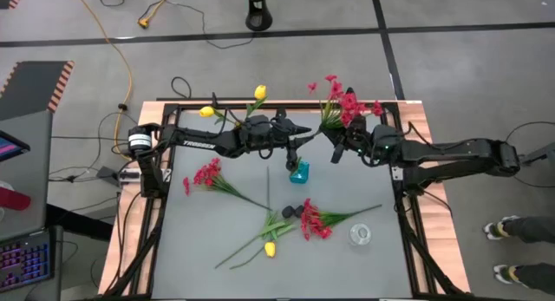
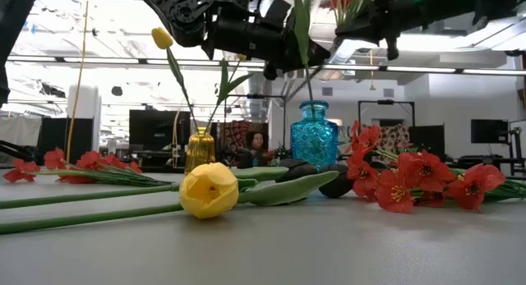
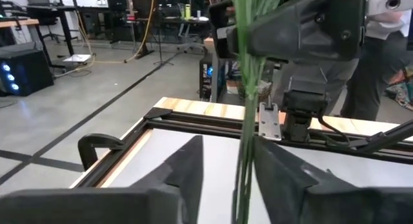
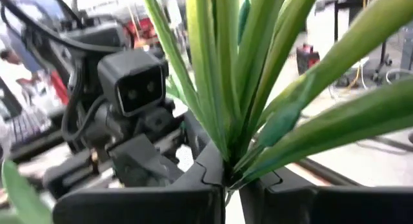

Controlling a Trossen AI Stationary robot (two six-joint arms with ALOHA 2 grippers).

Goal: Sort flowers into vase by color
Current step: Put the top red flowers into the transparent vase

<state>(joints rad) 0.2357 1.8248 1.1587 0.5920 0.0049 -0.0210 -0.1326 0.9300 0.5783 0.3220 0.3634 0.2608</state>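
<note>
Red spray handed across above the blue vase, mid-frame in the high view.

The right pincer (image 1: 336,150) is clenched on the stems of a red spray (image 1: 347,104), whose blossoms fan toward the upper right of centre; the right wrist view shows its fingers pinched tight around the green stems. The left pincer (image 1: 295,152) sits just beside it, released, its fingers (image 3: 187,166) standing apart on either side of the same stems without pressing them. The blue vase (image 1: 299,172) stands directly below the two pincers. A yellow tulip (image 1: 259,93) rises from the amber vase (image 2: 200,149) at upper centre. On the grey worktop (image 1: 208,240), another red spray (image 1: 205,175) lies at left, a third (image 1: 314,219) lower right of centre beside two black tulips (image 1: 293,211), and a yellow tulip (image 1: 270,248) at lower centre.
</note>
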